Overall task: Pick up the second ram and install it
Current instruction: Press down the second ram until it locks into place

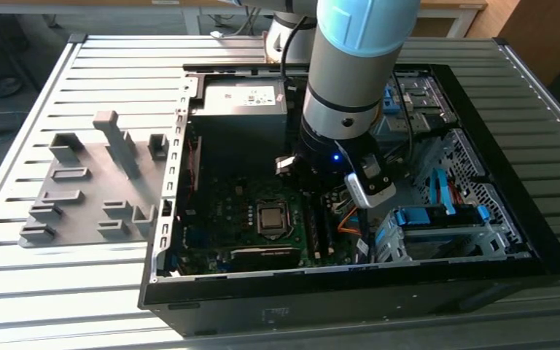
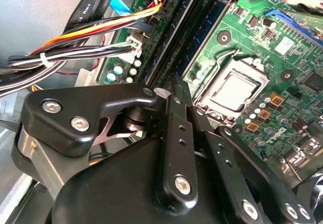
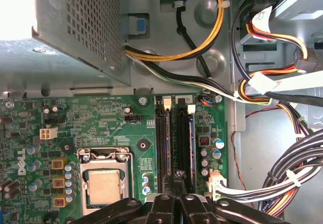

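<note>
Just below my hand (image 3: 174,204), the second ram (image 3: 177,138) sits in its slot (fingers look nearly together on its top edge); seating calls for a straight, even press.

Arm lowered, wrist pointing down

The gripper (image 3: 177,200) has its black fingers (image 2: 174,133) pressed together; the arm enters from twelve o'clock in the exterior view.

The motherboard (image 3: 101,118) is showing green with a silver CPU socket (image 3: 103,186). The cables (image 3: 262,90) are running orange, yellow, black and white, and the black gripper (image 2: 174,100) is hanging over them.
</note>
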Robot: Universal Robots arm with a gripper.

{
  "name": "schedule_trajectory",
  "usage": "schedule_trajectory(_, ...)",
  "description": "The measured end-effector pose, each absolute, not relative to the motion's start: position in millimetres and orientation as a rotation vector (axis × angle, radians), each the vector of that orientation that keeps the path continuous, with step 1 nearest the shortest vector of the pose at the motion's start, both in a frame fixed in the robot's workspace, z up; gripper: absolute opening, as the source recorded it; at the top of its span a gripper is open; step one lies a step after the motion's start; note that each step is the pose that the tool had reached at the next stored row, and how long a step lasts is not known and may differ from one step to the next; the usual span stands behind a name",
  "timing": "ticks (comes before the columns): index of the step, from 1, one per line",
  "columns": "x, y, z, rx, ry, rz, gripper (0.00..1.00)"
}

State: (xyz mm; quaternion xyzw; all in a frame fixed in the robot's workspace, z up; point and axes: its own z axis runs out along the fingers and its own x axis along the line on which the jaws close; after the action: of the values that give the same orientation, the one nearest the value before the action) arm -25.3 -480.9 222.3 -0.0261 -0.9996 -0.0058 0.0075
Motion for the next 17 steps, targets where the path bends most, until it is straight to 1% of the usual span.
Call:
schedule_trajectory(11, -25.3, -480.9, 226.3, -0.082, -3.125, -0.018, 0.11)
schedule_trajectory(17, -25.3, -481.1, 219.3, -0.081, -3.125, -0.016, 0.11)
